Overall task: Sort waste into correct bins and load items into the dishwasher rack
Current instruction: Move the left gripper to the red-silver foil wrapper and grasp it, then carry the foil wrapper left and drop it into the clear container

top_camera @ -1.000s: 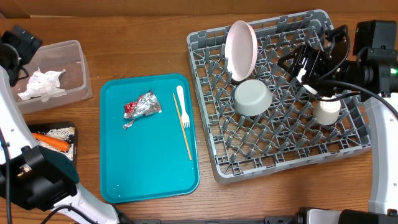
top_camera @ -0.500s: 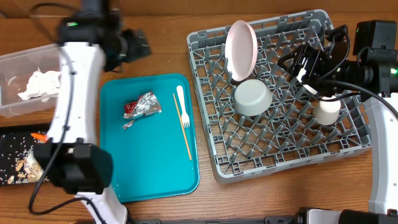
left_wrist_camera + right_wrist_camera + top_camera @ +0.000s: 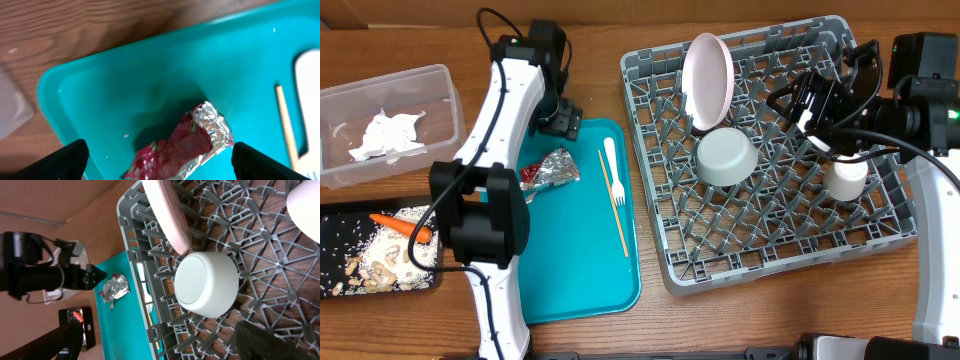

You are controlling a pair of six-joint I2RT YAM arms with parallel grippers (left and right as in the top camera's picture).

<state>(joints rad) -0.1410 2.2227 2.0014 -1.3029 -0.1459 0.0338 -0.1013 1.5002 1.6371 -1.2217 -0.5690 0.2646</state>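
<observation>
Foil wrapper lies by the teal tray's far left corner, long axis slanting, silver end toward the fork, print unreadable. Your left gripper hangs over it, jaws apart; right gripper spread above the rack.

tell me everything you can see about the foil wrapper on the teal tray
The foil wrapper is a crumpled, flattened scrap of shiny silver foil with a red printed patch. It lies loose on the teal tray, towards its far left corner, apart from the wooden stick and white fork. The left gripper hangs open above it, not touching.
</observation>
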